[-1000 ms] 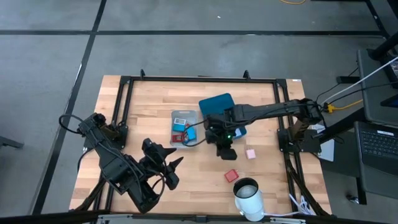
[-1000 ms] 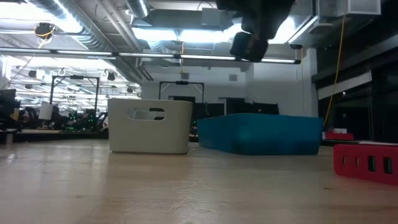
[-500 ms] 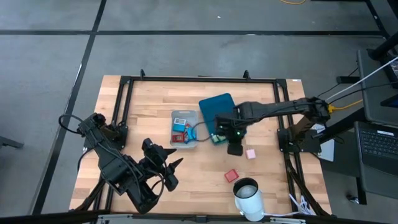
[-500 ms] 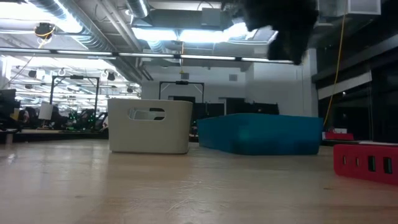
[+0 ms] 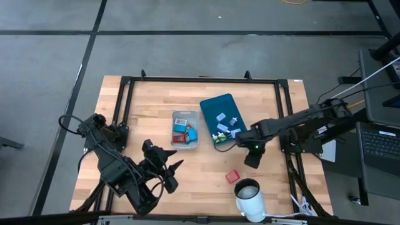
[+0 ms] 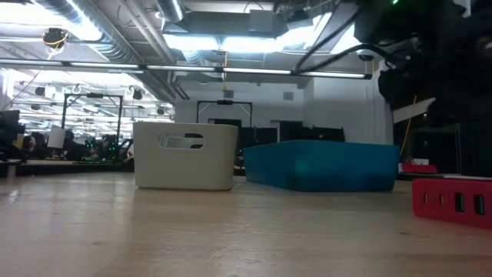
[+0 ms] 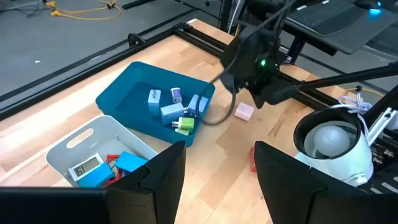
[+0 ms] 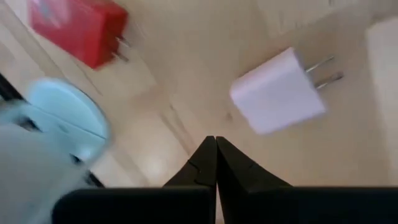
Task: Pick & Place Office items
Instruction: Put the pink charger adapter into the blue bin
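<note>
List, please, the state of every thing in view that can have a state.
Right gripper: shut, empty, above the pink charger.
Left gripper: open, empty, waiting.
Pink charger: on the table, prongs out.
Red charger: on the table.
Teal tray: holds several pieces.
Grey bin: holds several pieces.

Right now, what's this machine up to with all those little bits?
It is sorting small office items. The right tool, shut and empty, hovers over a pink plug on the table. A red plug lies nearby. Other pieces lie in the teal tray and grey bin. The left tool waits, open.
</note>
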### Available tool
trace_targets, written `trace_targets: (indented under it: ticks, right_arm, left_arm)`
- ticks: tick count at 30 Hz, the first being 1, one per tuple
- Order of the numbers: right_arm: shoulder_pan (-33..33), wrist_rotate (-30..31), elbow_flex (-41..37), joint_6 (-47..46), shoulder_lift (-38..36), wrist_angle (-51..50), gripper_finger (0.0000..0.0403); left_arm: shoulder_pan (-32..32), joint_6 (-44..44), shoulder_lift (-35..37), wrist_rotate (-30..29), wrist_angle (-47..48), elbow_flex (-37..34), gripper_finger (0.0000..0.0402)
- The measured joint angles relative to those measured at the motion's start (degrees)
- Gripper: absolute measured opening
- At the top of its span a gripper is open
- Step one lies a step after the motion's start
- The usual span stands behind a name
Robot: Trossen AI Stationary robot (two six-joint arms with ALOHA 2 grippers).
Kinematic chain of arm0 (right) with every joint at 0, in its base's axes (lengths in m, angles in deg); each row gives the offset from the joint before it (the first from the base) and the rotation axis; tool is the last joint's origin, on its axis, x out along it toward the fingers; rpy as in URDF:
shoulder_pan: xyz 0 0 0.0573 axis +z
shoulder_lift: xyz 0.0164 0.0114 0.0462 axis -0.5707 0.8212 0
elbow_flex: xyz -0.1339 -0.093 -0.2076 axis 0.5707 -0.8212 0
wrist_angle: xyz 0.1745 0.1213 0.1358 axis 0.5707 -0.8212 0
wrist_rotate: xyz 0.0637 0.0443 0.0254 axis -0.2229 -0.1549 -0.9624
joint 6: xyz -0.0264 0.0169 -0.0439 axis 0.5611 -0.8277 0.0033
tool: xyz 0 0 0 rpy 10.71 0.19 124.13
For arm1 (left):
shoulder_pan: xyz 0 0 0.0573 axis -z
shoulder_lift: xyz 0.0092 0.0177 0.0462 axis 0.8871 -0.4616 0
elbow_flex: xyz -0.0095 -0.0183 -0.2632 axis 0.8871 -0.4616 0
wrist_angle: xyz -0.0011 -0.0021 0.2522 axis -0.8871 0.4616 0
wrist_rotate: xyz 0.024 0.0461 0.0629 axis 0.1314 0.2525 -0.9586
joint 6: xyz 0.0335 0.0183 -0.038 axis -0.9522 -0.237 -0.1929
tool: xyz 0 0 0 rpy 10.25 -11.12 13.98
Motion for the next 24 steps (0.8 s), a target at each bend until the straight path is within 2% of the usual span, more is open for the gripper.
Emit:
trace_targets:
  ticks: [2,5,10,14,16,19,24]
  right_arm:
    - [0.08,-0.47,-1.76,-6.10,-2.21,2.18,0.0018]
    - [-0.02,0.68,-3.29,-12.31,-5.47,1.63,0.0063]
    - [-0.04,5.96,-4.17,-22.47,-9.73,1.85,0.0163]
    - [-0.02,9.16,-4.17,-27.63,-9.80,1.59,0.0244]
    - [0.00,10.60,-4.17,-29.20,-8.72,1.92,0.0271]
    - [0.00,12.68,-4.17,-29.89,-6.43,1.54,0.0284]
    - [0.00,13.58,-5.30,-31.74,-1.84,3.98,0.0271]
  left_arm:
    - [0.00,0.07,0.00,0.54,-0.02,0.00,0.0186]
    - [0.00,0.47,0.00,0.62,-0.03,0.00,0.0186]
    - [-0.12,1.04,0.00,1.18,-0.09,0.00,0.0186]
    - [-0.17,1.05,0.00,1.41,-0.13,0.00,0.0186]
    - [-0.28,1.05,0.00,1.41,-0.14,0.02,0.0186]
    - [-0.46,1.05,0.00,1.46,-0.14,0.02,0.0186]
    - [-0.52,1.05,0.00,2.99,-0.01,0.02,0.0186]
